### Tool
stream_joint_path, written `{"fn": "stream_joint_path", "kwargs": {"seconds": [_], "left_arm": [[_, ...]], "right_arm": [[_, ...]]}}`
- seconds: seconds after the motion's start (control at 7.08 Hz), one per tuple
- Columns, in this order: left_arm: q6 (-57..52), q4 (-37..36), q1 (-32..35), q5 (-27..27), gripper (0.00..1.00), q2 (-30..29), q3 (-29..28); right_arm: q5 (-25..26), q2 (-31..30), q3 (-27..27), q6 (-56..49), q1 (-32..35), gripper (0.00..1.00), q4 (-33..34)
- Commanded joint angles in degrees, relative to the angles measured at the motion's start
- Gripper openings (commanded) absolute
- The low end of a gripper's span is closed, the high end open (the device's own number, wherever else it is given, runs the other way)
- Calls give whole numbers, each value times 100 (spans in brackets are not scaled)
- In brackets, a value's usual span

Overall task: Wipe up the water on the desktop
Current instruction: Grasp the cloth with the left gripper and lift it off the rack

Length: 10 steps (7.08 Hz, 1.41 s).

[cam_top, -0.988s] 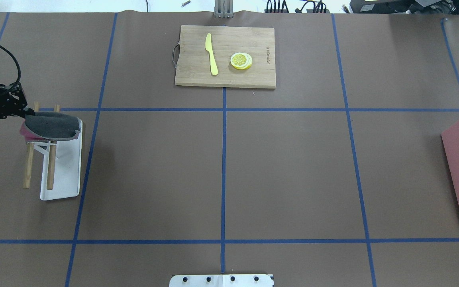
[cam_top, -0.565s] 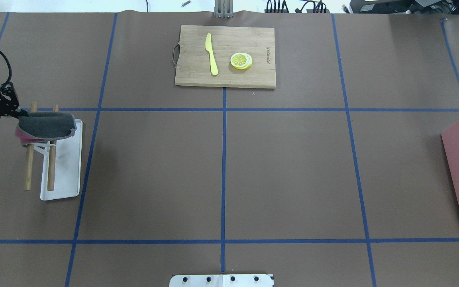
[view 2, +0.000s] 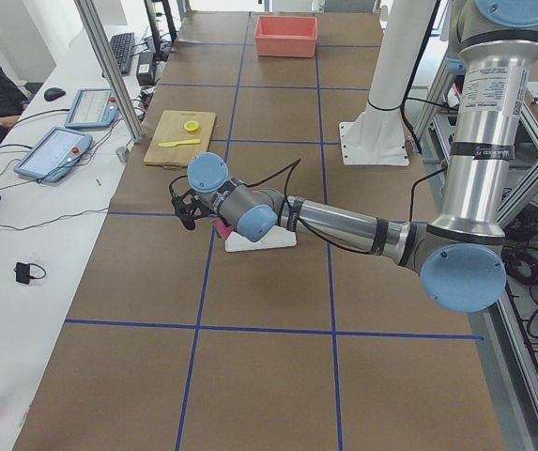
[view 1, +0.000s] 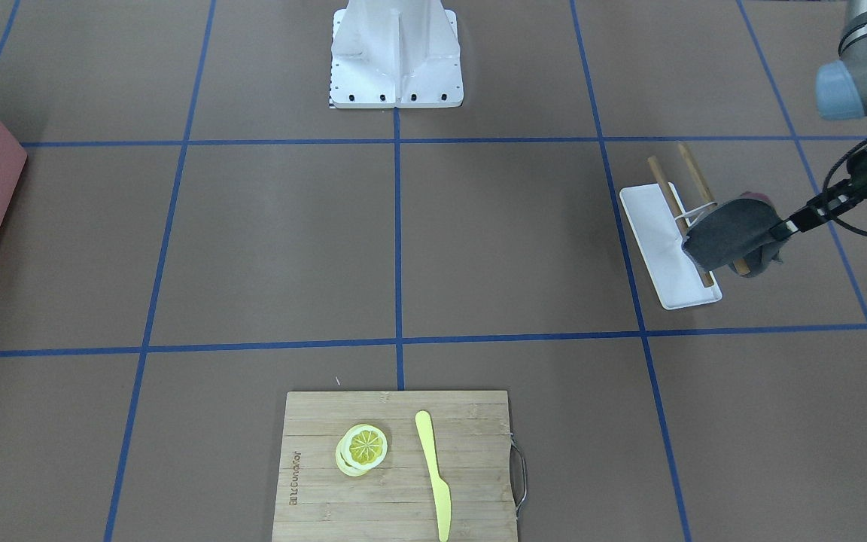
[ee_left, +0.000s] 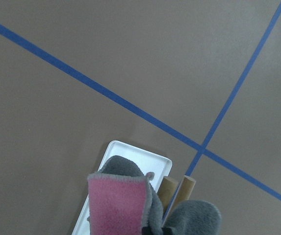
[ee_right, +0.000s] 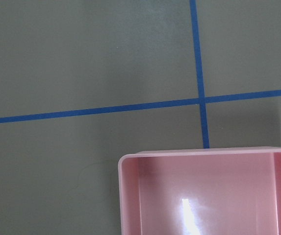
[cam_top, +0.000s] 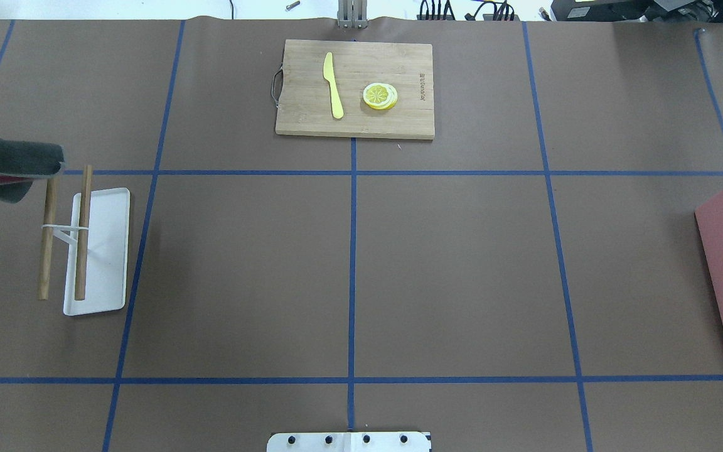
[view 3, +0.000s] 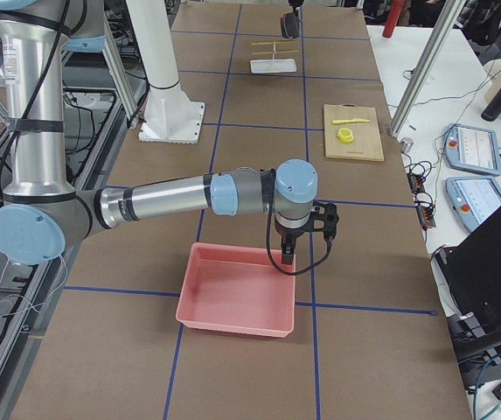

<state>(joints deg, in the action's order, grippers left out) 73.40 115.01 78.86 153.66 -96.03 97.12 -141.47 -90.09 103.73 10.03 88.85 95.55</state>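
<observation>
1. My left gripper (view 1: 786, 224) sits at the right edge of the front-facing view, closed narrow on a cloth (view 1: 727, 233) that is grey on one face and pink on the other.
2. In the overhead view the cloth shows at the far left edge, folded, just above the top ends of two wooden rods (cam_top: 82, 232).
3. I cannot tell whether the cloth touches the rods.
4. The rods lie side by side, joined by a white bracket. One is over a white tray (cam_top: 107, 263) and the other is just left of it.
5. In my left wrist view the cloth fills the bottom middle of the frame, with the tray's corner and the rod ends behind it.
6. The brown surface (cam_top: 449, 263), crossed by blue tape lines, fills nearly the whole overhead frame.
7. At the top centre a bamboo cutting board (cam_top: 399, 63) carries a yellow knife (cam_top: 334, 88) and lemon slices (cam_top: 380, 96), apart from each other.
8. A pink bin (cam_top: 722, 282) lies at the right edge of the overhead view.
9. My right gripper (view 3: 288, 254) hangs over the bin's far rim in the right side view. It is wide open.
</observation>
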Motion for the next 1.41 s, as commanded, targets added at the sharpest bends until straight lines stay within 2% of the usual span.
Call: {"fn": "stream_joint_path", "kwargs": {"seconds": [0.0,0.14,0.42,0.71,0.85,0.99,1.13,1.27], "left_arm": [[1298,-644,156,147,0,-754,149],[2257,-646,78,112,0,-1160,149],[3535,-637,-596,-570,0,-1741,167],[4511,-637,-1290,-1212,0,-2251,184],[5004,-629,-1712,-1616,0,-2488,184],[5391,-637,-2151,-2003,0,-2665,184],[5726,-637,-2486,-2381,0,-2832,193],[6077,-637,-2715,-2524,0,-2973,211]], "right_arm": [[-282,255,426,34,-322,100,-80],[-302,273,760,25,-681,100,-176],[-241,499,703,69,-1262,100,-1339],[162,1131,701,340,-1834,100,-1889],[303,1439,745,733,-2071,100,-2012],[435,1590,754,1068,-2335,100,-2405],[819,1704,754,1480,-2746,100,-2975],[1293,1723,798,2154,-3299,100,-3581]]}}
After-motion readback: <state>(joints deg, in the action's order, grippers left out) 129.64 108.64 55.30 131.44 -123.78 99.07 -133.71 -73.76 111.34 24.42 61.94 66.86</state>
